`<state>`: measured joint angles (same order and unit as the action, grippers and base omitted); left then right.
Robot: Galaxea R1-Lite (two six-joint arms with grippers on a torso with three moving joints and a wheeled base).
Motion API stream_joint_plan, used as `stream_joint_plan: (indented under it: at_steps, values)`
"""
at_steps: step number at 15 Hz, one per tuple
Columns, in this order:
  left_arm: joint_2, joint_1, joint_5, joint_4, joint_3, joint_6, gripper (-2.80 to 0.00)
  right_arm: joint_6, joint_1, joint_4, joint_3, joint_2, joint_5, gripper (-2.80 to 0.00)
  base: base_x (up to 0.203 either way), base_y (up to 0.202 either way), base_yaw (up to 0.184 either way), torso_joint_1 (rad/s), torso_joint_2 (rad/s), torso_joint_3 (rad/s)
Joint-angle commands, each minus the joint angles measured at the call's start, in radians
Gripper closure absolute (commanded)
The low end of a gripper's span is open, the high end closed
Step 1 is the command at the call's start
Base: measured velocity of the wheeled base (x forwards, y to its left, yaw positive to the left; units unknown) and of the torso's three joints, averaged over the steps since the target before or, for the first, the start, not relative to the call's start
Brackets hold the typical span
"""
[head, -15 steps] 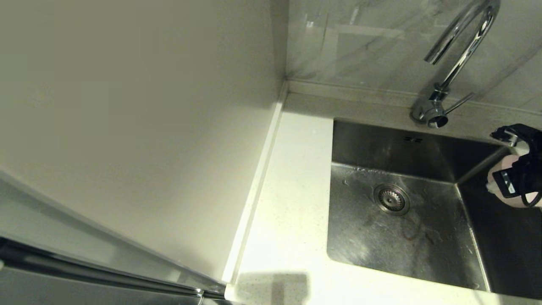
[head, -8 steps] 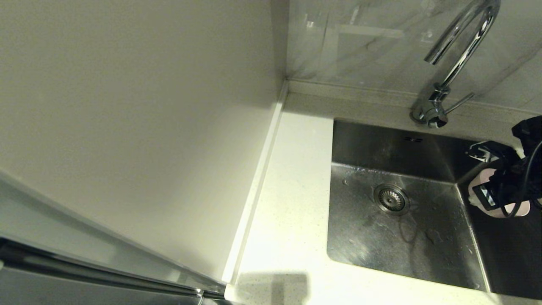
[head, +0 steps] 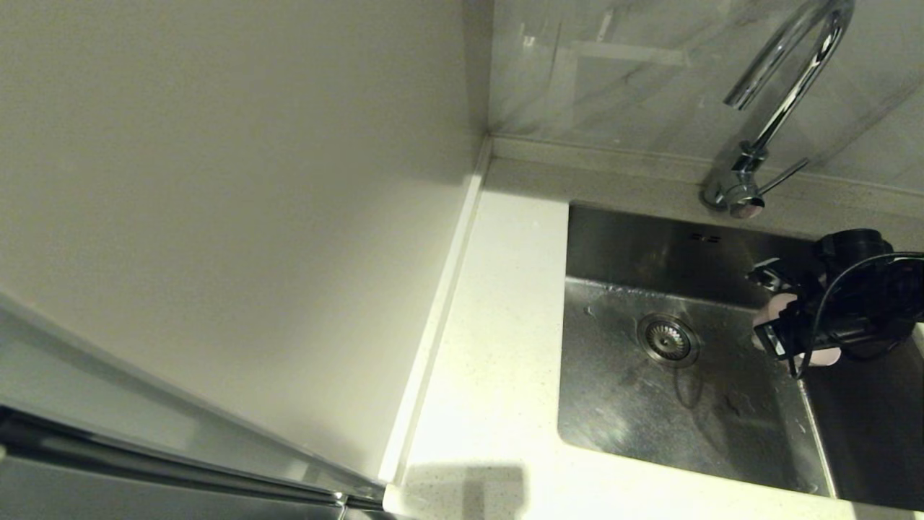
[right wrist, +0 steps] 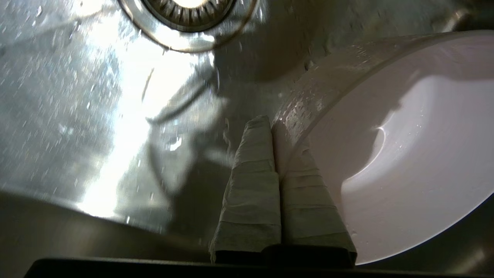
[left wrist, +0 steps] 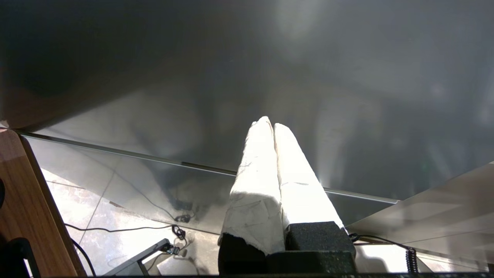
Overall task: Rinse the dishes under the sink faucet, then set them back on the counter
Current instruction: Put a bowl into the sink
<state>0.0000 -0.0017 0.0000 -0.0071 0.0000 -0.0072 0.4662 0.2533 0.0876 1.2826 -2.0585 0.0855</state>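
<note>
My right gripper (head: 771, 312) hangs over the right side of the stainless sink (head: 650, 412), shut on the rim of the pale pink cup (head: 781, 306). In the right wrist view one finger is inside the cup (right wrist: 405, 154) and one outside, with the gripper (right wrist: 271, 124) pinching its wet wall; the cup is tipped on its side. The drain strainer (head: 668, 339) lies just left of the cup. The chrome faucet (head: 787, 79) arches over the sink's back edge, spout end left of and above the cup. The plate and bowl are out of view. My left gripper (left wrist: 269, 124) is shut on nothing, parked off the counter.
The white speckled counter (head: 498, 347) runs along the sink's left side up to a cream wall panel (head: 216, 217). The faucet's thin lever (head: 783, 175) points right at its base. Two overflow slots (head: 702, 236) sit in the sink's back wall. Water drops cover the sink floor (right wrist: 58, 96).
My right gripper has carried the pink cup leftward from the frame's right edge to over the sink, closer to the drain. The left arm has not moved.
</note>
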Motion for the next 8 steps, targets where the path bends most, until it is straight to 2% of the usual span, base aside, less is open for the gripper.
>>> stream_joint_plan:
  at_steps: [1,4,8]
  values:
    - [0.0,0.0,0.0,-0.001,0.003,0.0,0.0,0.004,-0.013,-0.064,-0.004,-0.091,0.002,0.0,0.0,0.0,0.0,0.0,0.0,0.0]
    - [0.0,0.0,0.0,-0.001,0.003,0.0,0.0,0.004,-0.023,-0.107,0.038,-0.161,0.002,0.0,0.0,0.0,0.0,0.0,0.0,0.0]
    - [0.0,0.0,0.0,-0.001,0.003,0.0,0.0,-0.002,-0.025,-0.112,0.185,-0.262,-0.01,0.0,0.0,0.0,0.0,0.0,0.0,0.0]
